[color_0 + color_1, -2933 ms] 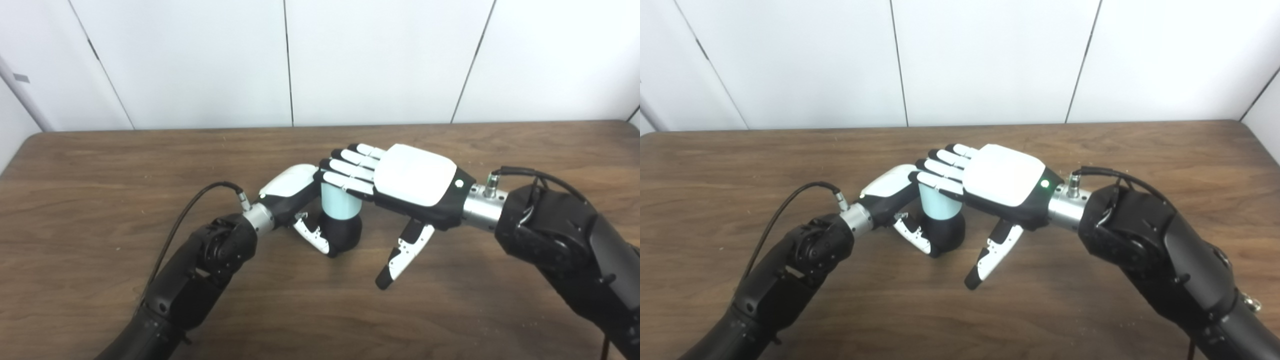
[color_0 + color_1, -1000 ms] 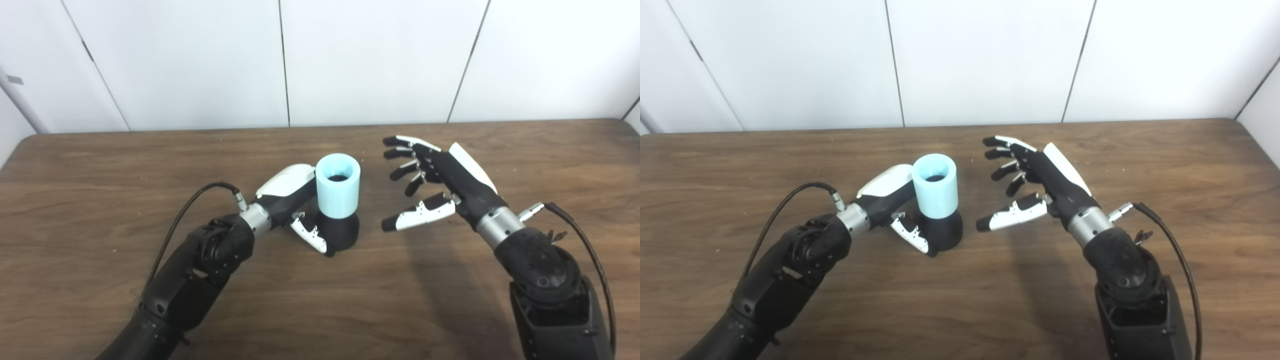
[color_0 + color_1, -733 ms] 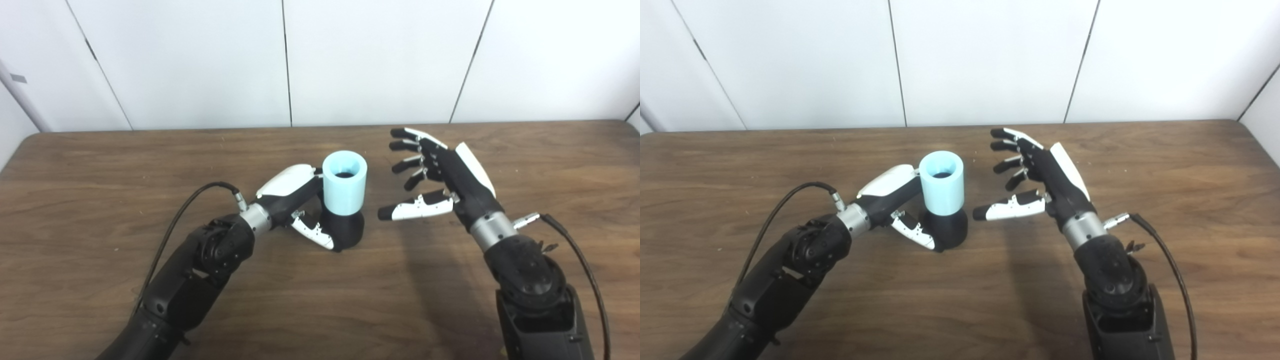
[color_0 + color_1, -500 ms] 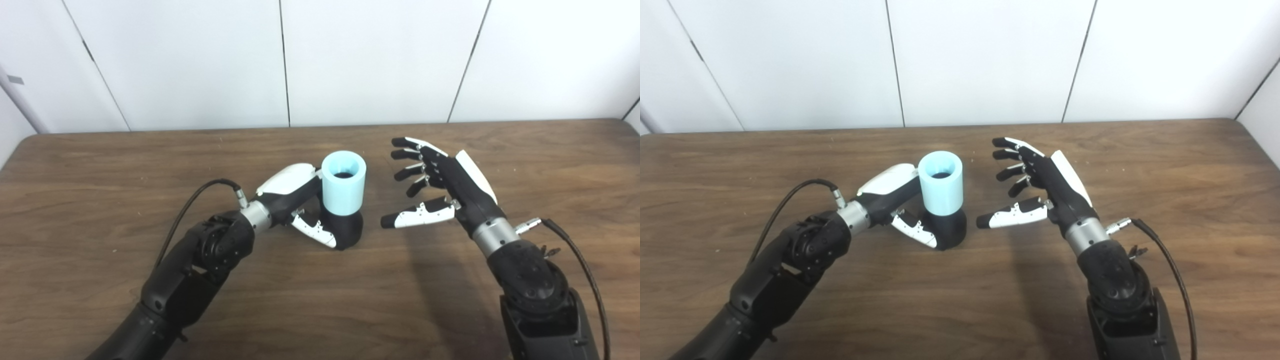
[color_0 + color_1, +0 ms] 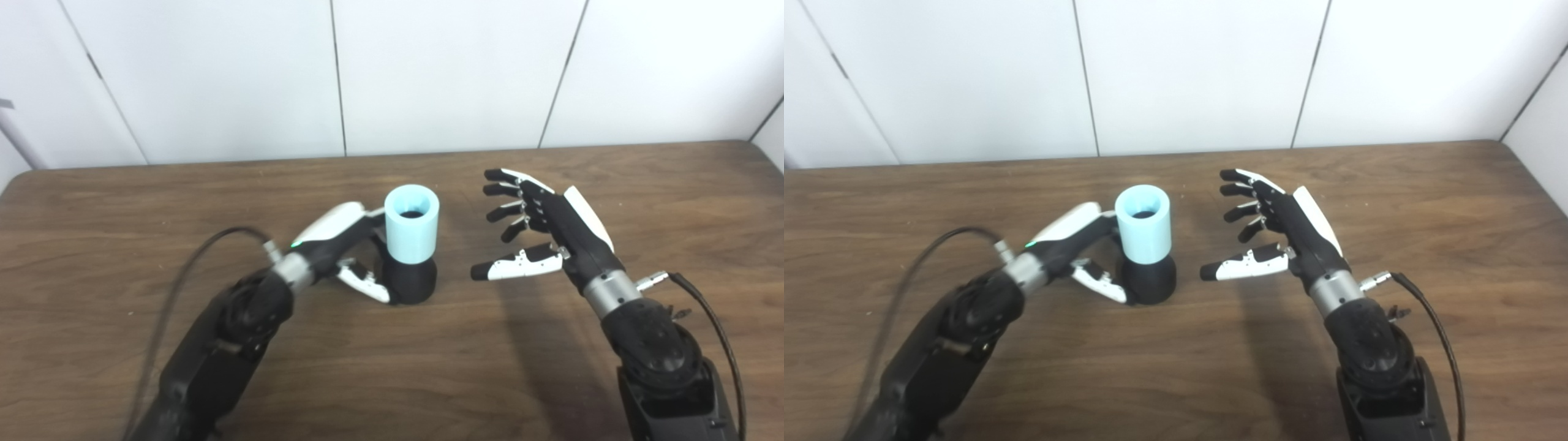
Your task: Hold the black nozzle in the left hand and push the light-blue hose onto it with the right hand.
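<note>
Black at the bottom, pale blue on top: that is the stack you are steering around, and it stands upright on the wooden table (image 5: 392, 367), its long axis vertical.

Start with what is nearest you. Your left hand (image 5: 335, 236) comes in low from the left and reaches around the black nozzle (image 5: 411, 280): the thumb curls across the near side of the base, and the fingers pass behind it, so you cannot see whether they close. Read it as open around the nozzle, not gripping it.

Your right hand (image 5: 545, 229) stands off to the right of the stack, palm turned toward it, fingers spread and slightly curled, thumb reaching out toward the nozzle but clear of it. It holds nothing.

From that right hand, the light-blue hose (image 5: 411, 223) lies straight to the left, with bare table between. The hose already sits over the nozzle's neck, its open mouth facing up with a dark core visible inside.

Judging from this, the hose looks seated. Any further push has to run down the vertical axis, so a hand coming in sideways would tip the stack rather than seat it. The left hand is much the nearer one.
</note>
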